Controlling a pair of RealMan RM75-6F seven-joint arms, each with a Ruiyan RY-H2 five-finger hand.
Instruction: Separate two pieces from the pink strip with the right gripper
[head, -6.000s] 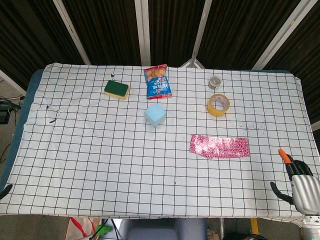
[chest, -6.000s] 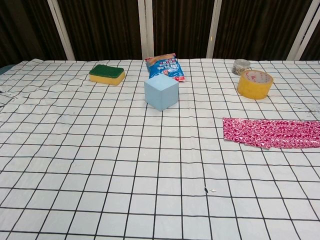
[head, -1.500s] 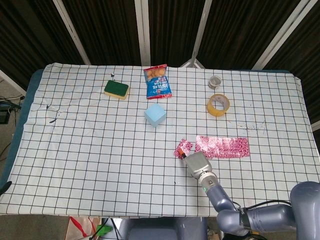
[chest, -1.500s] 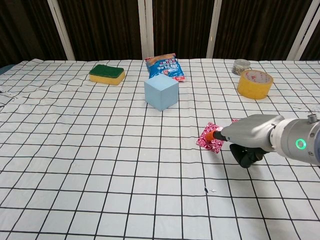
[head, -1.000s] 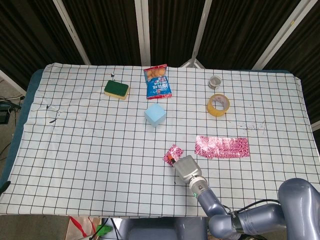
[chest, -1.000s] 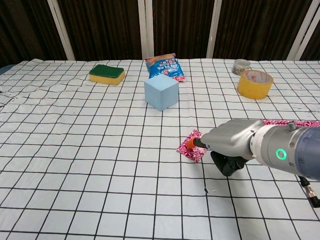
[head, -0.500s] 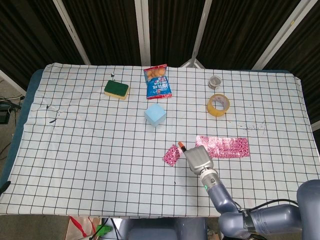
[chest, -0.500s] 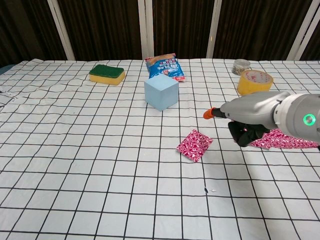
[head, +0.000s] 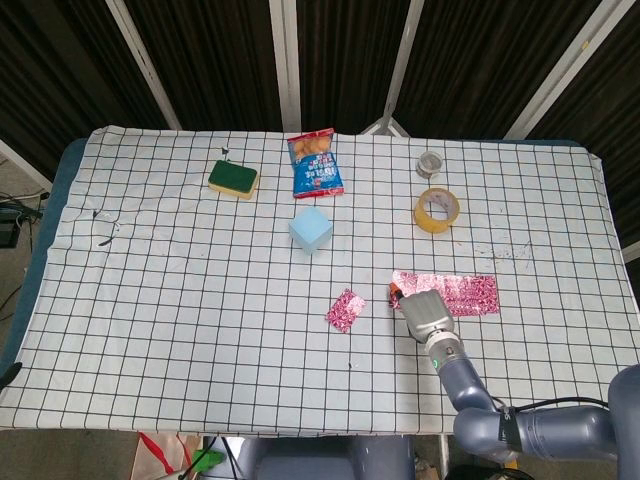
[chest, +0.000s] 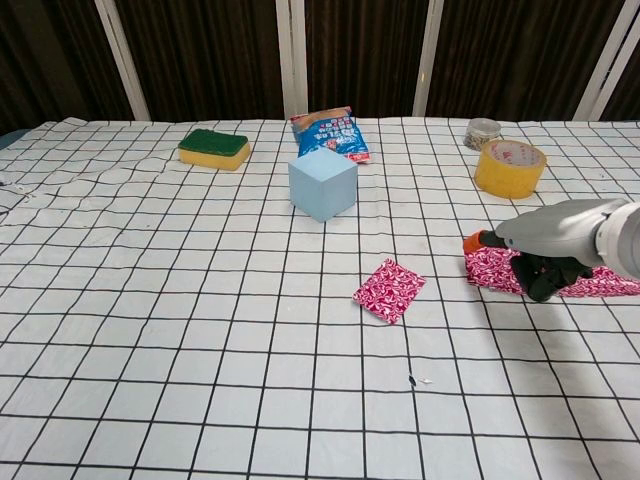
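The pink patterned strip (head: 467, 294) (chest: 603, 284) lies flat at the right of the checked tablecloth. One separated pink piece (head: 345, 310) (chest: 389, 290) lies alone to its left. My right hand (head: 426, 313) (chest: 552, 238) is at the strip's left end. Its orange fingertip (chest: 473, 241) touches that end, and dark fingers rest on the strip behind it. Whether they pinch the strip is not visible. Of my left hand only a dark tip (head: 8, 375) shows at the head view's left edge.
A light blue cube (head: 310, 229) (chest: 322, 184) stands behind the loose piece. Further back are a snack bag (head: 316, 164), a green and yellow sponge (head: 233, 179), a yellow tape roll (head: 437, 209) (chest: 510, 167) and a small jar (head: 430, 162).
My right hand dragged one piece leftward off the strip, let it go, and moved back right to the strip's left end. The loose piece lies still.
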